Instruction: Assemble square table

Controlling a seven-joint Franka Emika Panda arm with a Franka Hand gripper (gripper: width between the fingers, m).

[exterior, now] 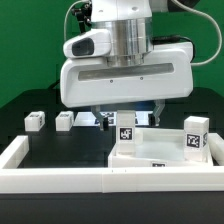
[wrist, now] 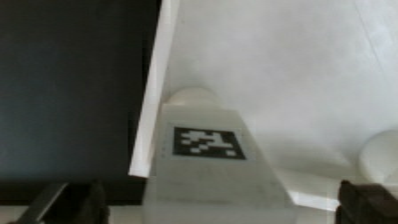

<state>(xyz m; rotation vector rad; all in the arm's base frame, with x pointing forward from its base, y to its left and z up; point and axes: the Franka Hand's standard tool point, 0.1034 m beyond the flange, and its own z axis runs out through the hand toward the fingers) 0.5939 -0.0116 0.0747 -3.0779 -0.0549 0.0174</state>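
The white square tabletop (exterior: 150, 152) lies at the front on the exterior view's right. A tagged leg block (exterior: 125, 133) stands upright at its near-left corner. A second leg (exterior: 195, 135) stands at its right corner. Two more legs (exterior: 35, 121) (exterior: 65, 121) lie on the black table at the left. My gripper (exterior: 126, 118) hangs straight above the first leg. In the wrist view this leg (wrist: 208, 142) stands on the tabletop (wrist: 285, 70) between my fingers (wrist: 71, 202). The gripper (wrist: 217, 204) is open, with a gap on each side of the leg.
A long white rail (exterior: 60, 180) borders the black table at the front and left. The marker board (exterior: 88, 118) lies behind, under the arm. A rounded white shape (wrist: 377, 152) shows at the wrist view's edge; I cannot tell what it is.
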